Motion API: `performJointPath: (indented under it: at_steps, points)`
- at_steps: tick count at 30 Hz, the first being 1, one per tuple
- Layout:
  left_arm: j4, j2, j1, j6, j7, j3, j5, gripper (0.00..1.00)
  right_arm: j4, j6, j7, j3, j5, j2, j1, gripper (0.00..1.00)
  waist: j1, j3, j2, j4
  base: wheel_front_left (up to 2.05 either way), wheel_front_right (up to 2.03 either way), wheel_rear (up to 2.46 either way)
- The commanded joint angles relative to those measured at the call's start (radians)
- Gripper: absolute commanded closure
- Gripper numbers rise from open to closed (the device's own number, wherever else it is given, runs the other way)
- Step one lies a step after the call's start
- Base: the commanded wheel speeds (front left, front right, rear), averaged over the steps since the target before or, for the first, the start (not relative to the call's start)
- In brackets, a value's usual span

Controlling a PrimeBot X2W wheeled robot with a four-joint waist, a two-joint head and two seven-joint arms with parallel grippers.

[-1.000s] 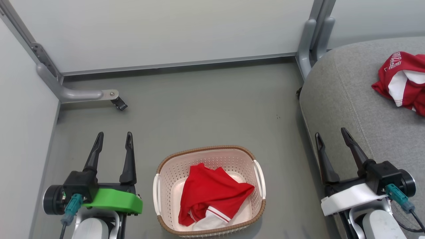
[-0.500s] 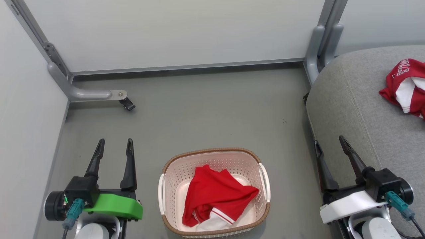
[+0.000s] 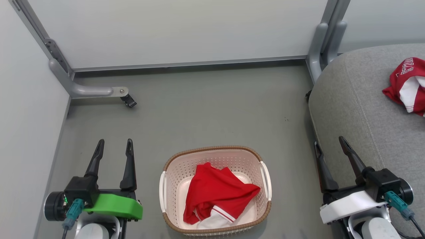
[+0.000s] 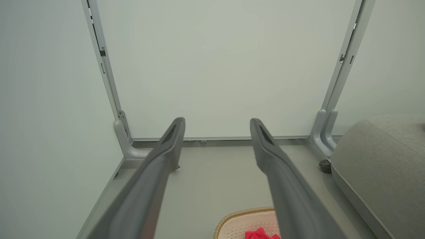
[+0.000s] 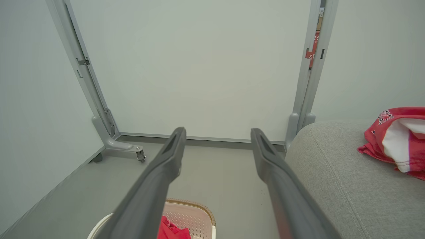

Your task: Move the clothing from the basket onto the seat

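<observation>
Two red garments, one in each place. One garment [image 3: 215,194] lies crumpled in the basket [image 3: 212,148]. Its long axis runs on a diagonal, from the near left of the basket up to a corner that points at the right handle [image 3: 266,179]. The white striped hem sits at the near side. The other garment [image 3: 406,84] is bunched on the seat [image 3: 362,99], far right, cut off by the edge of the head view. Its white lettering is at the far end and a white panel shows below that.

The basket stands on the grey floor [image 3: 206,106] between the two arms, its long axis running left to right with a handle at each end. It is near the seat but apart from it, with floor showing between them.

The left gripper [image 3: 115,141] hangs just left of the basket, with jaws spread, nothing between them, and fingers pointing away toward the back wall panel [image 3: 172,30]. The right gripper [image 3: 328,140] hangs to the right of the basket, over the seat's near edge, with jaws spread and empty too, and fingers pointing away and leaning slightly left. Neither touches cloth or basket.

A grey frame foot with a black castor [image 3: 128,100] stands on the floor at the far left, well apart from the basket.
</observation>
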Motion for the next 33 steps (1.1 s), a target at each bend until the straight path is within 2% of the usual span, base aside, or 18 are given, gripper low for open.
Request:
performJointPath:
  at_steps: [1,8,14,21,33]
  points:
    - [-0.001,-0.001,-0.001,-0.006,0.000,0.005,0.013,0.00,0.003,-0.001,-0.002,-0.001,0.000,-0.003,-0.004,0.00,0.0000,0.003,0.0000,0.001,0.00,0.00,0.00]
    - [0.002,-0.002,-0.014,-0.009,0.000,0.000,0.017,0.00,0.001,-0.001,-0.002,0.005,-0.001,-0.002,-0.015,0.00,0.0000,0.017,0.0000,-0.006,0.00,0.00,0.00]
    - [0.035,0.008,-0.061,-0.025,0.000,-0.041,0.043,0.00,-0.008,-0.001,-0.002,0.017,-0.011,-0.003,-0.039,0.00,0.0000,0.044,0.0000,-0.035,0.00,0.00,0.00]
    - [0.095,0.036,-0.150,-0.038,0.000,-0.106,0.055,0.00,-0.021,-0.001,-0.002,0.037,-0.018,-0.003,-0.079,0.00,0.0000,0.109,0.0000,-0.098,0.00,0.00,0.00]
    - [0.286,0.116,-0.359,-0.042,0.000,-0.283,0.056,0.00,-0.058,-0.001,-0.002,0.067,-0.003,-0.002,-0.179,0.00,0.0000,0.282,0.0000,-0.222,0.00,0.00,0.00]
